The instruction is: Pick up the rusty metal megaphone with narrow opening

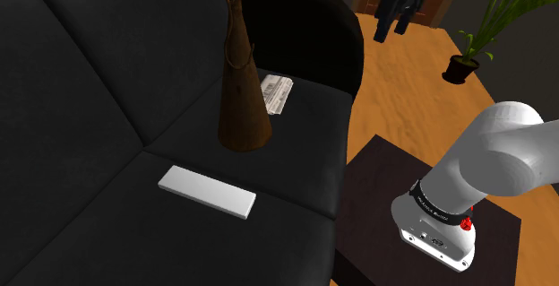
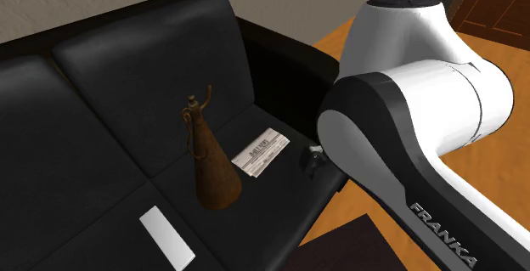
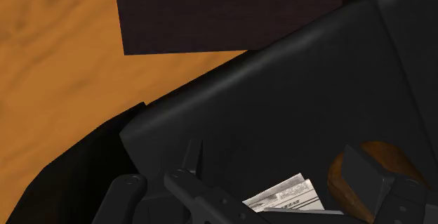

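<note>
Fingers [image 3: 365, 173] spread apart hang above the sofa [image 1: 90, 105] edge, well apart from the upright megaphone [image 1: 242, 87] beside the newspaper [image 1: 278, 92].

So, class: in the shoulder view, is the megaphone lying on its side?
No, the megaphone stands upright, wide end down on the black sofa seat.

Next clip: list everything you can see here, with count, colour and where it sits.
megaphone: 1, rusty brown, upright on its wide end on the sofa seat, narrow end up.
folded printed paper: 1, white, on the seat beside the megaphone, near the armrest.
flat slab: 1, white, on the seat, nearer the shoulder camera.
sofa: 1, black.
potted plant: 1, green, dark pot, on the floor.
floor: wooden, orange-brown.
stand: 1, dark brown box, beside the sofa.
arm: 1, white, rising from the stand.
jaws: black, apart, holding nothing.
</note>
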Available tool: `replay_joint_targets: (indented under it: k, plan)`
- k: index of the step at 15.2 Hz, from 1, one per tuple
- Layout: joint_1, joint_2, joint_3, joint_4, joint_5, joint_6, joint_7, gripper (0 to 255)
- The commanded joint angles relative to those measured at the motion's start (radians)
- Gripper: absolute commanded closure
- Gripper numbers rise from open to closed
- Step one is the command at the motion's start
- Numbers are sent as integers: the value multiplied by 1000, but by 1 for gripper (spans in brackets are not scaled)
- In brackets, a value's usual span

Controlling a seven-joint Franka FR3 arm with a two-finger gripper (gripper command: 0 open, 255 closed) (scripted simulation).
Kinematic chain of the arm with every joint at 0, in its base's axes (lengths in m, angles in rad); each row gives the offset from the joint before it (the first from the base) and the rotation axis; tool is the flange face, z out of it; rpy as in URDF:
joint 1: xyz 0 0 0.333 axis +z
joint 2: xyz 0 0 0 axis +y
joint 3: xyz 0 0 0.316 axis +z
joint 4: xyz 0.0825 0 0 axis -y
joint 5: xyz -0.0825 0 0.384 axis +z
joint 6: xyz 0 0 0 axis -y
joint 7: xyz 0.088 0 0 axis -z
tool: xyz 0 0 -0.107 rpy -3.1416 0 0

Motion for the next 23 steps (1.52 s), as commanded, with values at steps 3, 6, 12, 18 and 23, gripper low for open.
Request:
replay_joint_targets:
  k: [3,6,12,18,23]
  plan:
    - [26,55,8,25,17,45,-28,0]
    - [65,137,21,68,42,105,-71,0]
    - [137,296,50,175,89,201,-160,0]
    - [202,446,87,305,130,266,-247,0]
    - [251,565,124,428,155,298,-317,0]
